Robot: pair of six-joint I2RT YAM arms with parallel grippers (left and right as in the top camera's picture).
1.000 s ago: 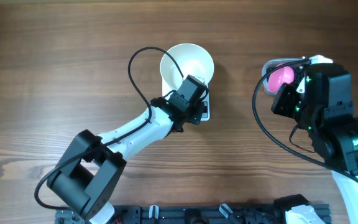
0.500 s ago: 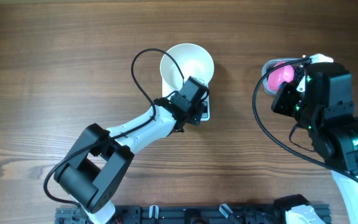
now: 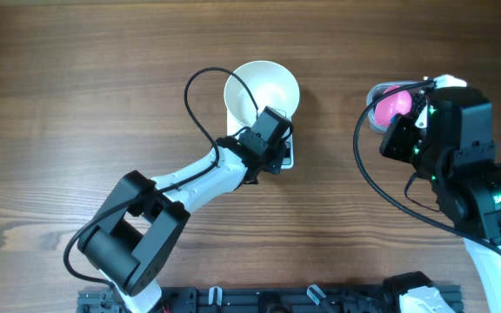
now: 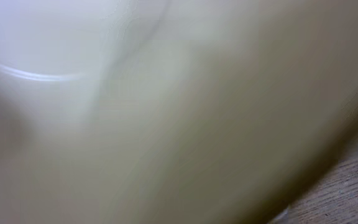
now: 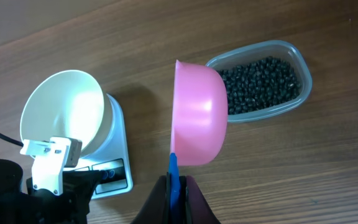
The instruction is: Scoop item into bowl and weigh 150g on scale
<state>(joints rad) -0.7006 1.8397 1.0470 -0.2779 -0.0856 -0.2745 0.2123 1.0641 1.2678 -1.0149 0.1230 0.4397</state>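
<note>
The white bowl (image 3: 262,89) stands on the white scale (image 3: 286,155), seen also in the right wrist view as bowl (image 5: 64,109) and scale (image 5: 120,127). My left gripper (image 3: 274,129) sits at the bowl's near rim over the scale's front. Its wrist view is filled by the blurred white bowl (image 4: 166,112), so its fingers are hidden. My right gripper (image 5: 173,186) is shut on the blue handle (image 5: 173,171) of a pink scoop (image 5: 197,115), held on edge above the table. The black item (image 5: 261,84) fills a clear tub (image 5: 294,99) beyond the scoop.
In the overhead view the pink scoop (image 3: 395,106) peeks out from under the right arm (image 3: 459,156), which covers most of the tub. The left arm's black cable (image 3: 200,96) loops beside the bowl. A rail (image 3: 259,300) runs along the table's near edge.
The left arm's elbow has shifted a little to the right while its gripper stays at the bowl. The right arm and scoop have not moved.
</note>
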